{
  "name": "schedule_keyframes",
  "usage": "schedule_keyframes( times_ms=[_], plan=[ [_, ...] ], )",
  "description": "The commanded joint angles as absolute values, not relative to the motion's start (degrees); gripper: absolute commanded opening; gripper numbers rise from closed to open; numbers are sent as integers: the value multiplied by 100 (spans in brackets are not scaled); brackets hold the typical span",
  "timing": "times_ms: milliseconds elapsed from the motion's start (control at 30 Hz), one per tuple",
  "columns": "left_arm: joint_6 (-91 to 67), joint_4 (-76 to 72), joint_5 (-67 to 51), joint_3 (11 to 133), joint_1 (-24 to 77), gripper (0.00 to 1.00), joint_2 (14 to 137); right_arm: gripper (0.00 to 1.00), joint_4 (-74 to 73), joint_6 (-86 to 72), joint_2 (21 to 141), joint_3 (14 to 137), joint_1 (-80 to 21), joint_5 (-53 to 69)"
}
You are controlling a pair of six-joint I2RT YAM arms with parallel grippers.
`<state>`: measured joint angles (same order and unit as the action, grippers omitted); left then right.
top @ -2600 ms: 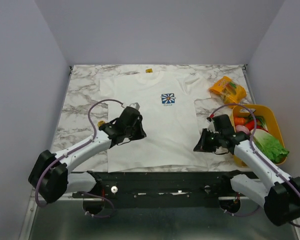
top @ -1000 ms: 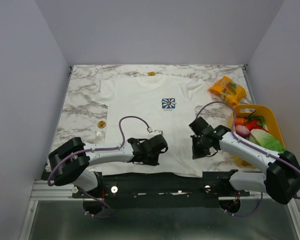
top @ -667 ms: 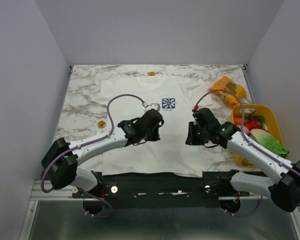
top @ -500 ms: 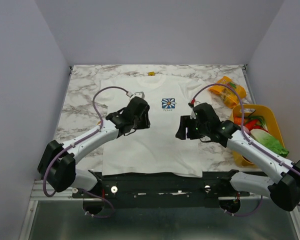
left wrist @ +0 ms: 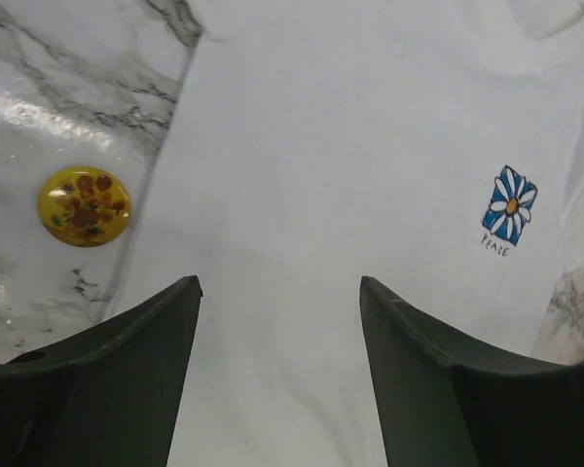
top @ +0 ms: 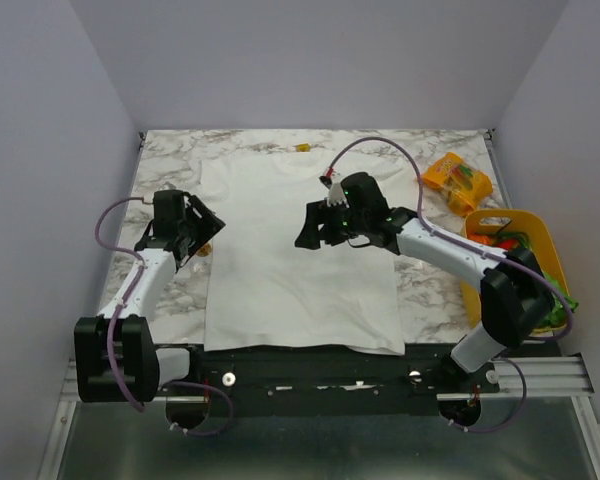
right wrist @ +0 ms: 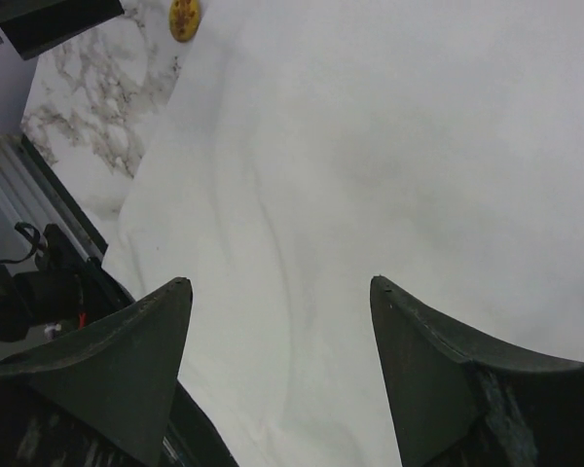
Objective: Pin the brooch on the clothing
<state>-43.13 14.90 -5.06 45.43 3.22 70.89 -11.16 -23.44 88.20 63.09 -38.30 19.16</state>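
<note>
my left pincer (left wrist: pixel 277 287) hangs open and empty at the left edge of the t-shirt (top: pixel 300 280), over the marble table (top: pixel 160 190). i am here because the brooch (left wrist: pixel 84 205) lies on the bare stone just beside the cloth, painted face up, apart from the hem. it sits left of my open jaws rather than between them, so i judge i must shift left before closing. my right pincer (right wrist: pixel 277 282) also gapes empty, hovering over the middle of the t-shirt, likely to hold the fabric flat. the flower emblem (left wrist: pixel 511 204) lies well right of the brooch. nothing is pinned yet.
</note>
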Motion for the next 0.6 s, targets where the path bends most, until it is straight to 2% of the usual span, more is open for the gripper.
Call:
schedule_keyframes(
  times_ms=[0, 200, 233, 300, 467, 567],
  plan=[
    [-4825, 1020, -1239, 4053, -719, 75, 7031, 81, -352, -2136, 9754, 7326, -4191, 2549],
    [-4966, 783, -1011, 3639, -1344, 74, 7180, 72, -439, -2276, 11546, 8954, -4456, 2882],
    [-4948, 721, -976, 3639, -1414, 73, 7268, 66, -509, -2346, 11749, 9452, -4473, 2935],
    [-4887, 756, -862, 3691, -1441, 71, 7400, 62, -694, -2417, 12362, 9903, -4543, 3110],
    [-4764, 695, -782, 3639, -1564, 68, 7681, 57, -1115, -2435, 13297, 11229, -4737, 3182],
    [-4685, 633, -879, 3639, -1634, 65, 7910, 49, -1291, -2435, 13850, 11749, -4878, 3296]
  ],
)
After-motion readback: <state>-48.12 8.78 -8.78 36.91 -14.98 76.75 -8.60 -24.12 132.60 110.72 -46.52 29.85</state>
